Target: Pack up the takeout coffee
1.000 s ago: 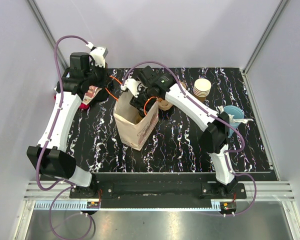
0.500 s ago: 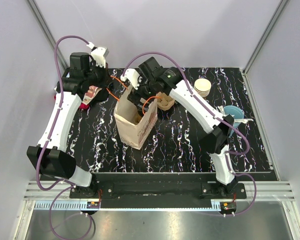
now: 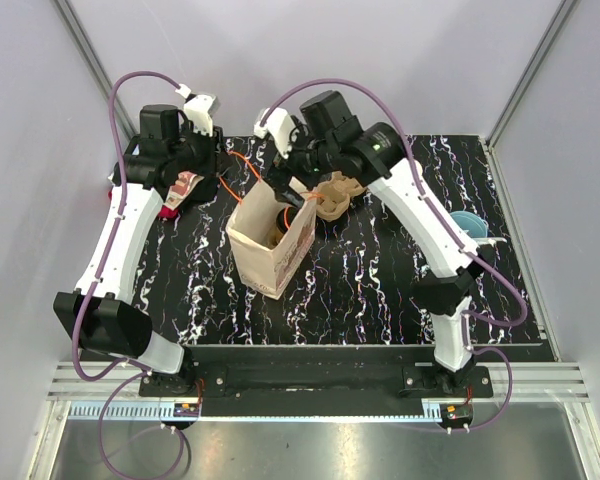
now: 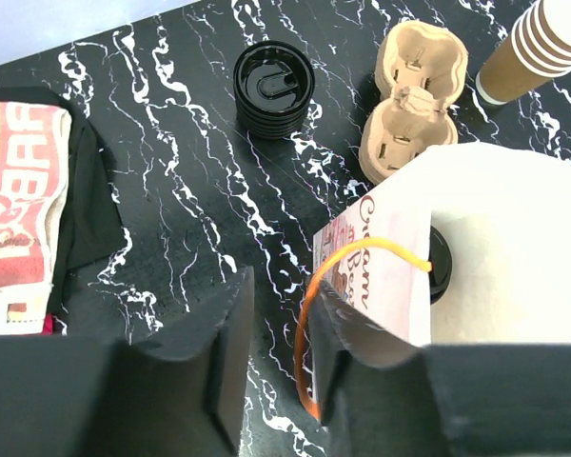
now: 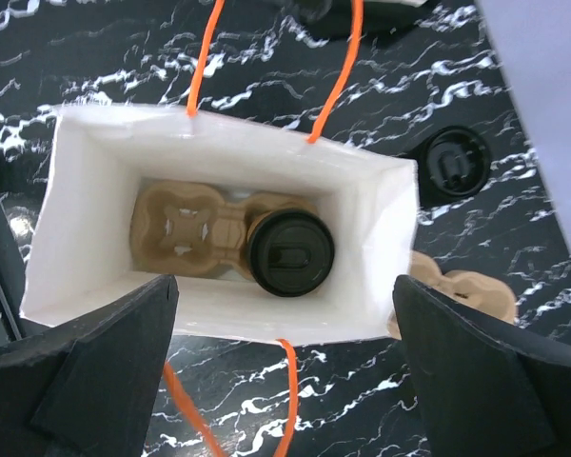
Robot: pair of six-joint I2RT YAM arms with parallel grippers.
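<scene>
The takeout coffee [image 5: 290,252] sits upright inside the paper bag [image 5: 86,190], its black lid facing my right wrist camera. It fills one pocket of a moulded cardboard cup carrier [image 5: 186,233] lying on the bag's floor; the pocket beside it is empty. The right gripper [image 5: 284,286] hangs directly over the bag's mouth, fingers spread wide and gripping nothing.

On the left wrist camera, the left gripper [image 4: 284,314] is at the bag's near corner. Its fingers are partly apart, and the bag's orange cord handle [image 4: 307,314] runs through the gap, close to one finger, without being pinched.

The bag stands on the black marbled table [image 4: 171,171]. Just beyond the bag lies a second cup carrier [image 4: 409,95], empty. A stack of black lids [image 4: 273,88] is near it, and a stack of lidless paper cups [image 4: 538,48] stands further to the right. A red-and-white printed packet [image 4: 19,200] lies on the far left.
</scene>
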